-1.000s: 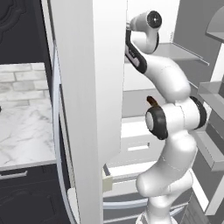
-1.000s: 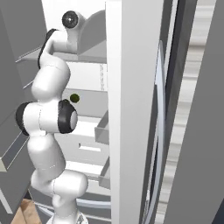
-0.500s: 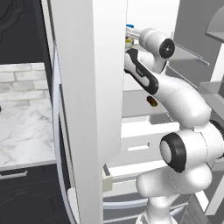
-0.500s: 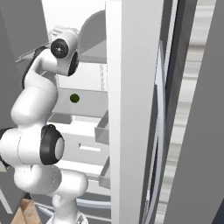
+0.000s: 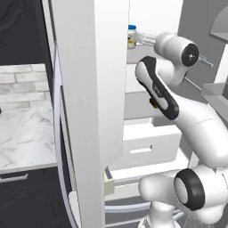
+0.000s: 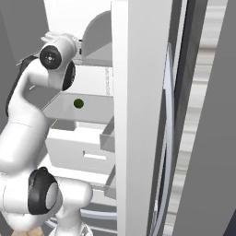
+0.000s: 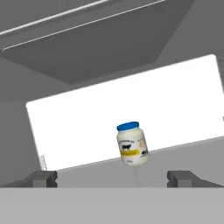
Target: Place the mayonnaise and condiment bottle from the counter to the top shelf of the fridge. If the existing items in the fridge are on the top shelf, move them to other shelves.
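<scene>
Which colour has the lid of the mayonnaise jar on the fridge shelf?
Blue; the mayonnaise jar shows it best in the hand view.

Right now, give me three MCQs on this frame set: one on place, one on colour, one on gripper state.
1. Where does the mayonnaise stand?
A. on the counter
B. on the top shelf of the fridge
C. in the white drawer

2. What colour is the jar's lid?
A. blue
B. red
C. black

3. How is the gripper?
A. shut on the jar
B. shut on nothing
C. open, holding nothing

Answers: B, the jar sits on the uppermost grey slab inside the fridge; A, the hand view shows a blue lid; C, the fingertips stand wide apart, short of the jar.
</scene>
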You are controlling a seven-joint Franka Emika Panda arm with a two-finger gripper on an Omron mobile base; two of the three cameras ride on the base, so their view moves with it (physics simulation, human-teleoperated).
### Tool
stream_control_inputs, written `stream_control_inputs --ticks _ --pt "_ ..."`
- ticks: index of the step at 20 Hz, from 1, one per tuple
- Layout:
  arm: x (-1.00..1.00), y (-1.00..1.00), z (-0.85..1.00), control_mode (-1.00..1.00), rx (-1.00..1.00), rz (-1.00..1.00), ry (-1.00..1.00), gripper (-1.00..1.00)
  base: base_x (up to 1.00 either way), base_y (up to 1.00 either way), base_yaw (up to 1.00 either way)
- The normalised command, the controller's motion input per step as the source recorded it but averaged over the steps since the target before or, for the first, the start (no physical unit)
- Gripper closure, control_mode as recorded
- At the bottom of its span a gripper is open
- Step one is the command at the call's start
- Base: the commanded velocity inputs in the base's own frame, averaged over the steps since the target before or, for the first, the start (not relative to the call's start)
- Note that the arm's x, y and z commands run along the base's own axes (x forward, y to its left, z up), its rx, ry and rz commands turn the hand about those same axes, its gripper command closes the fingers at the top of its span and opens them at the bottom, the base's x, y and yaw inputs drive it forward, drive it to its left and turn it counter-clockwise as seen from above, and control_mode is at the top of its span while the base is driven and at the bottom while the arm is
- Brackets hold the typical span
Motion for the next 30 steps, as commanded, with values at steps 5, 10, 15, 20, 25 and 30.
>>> stream_control_inputs --ticks 5,10,15,20,25,30 --pt "-1.00 0.00 -0.39 -1.00 -0.25 0.06 0.31 -1.00 0.00 0.00 0.00" --pt "-1.00 0.15 -0.97 -1.00 -0.39 0.02 0.49 -1.00 0.00 0.00 0.00" --pt "-1.00 0.07 -1.00 -1.00 -0.39 0.00 0.63 -1.00 0.00 0.00 0.00" --pt "-0.78 -0.02 -0.32 -1.00 -0.14 0.00 0.29 -1.00 0.00 0.00 0.00" --pt "-0.27 -0.07 0.00 -1.00 0.00 0.00 -0.03 -1.00 0.00 0.00 0.00" --pt "-0.13 0.00 0.00 -1.00 0.00 0.00 0.00 -1.00 0.00 0.00 0.00"
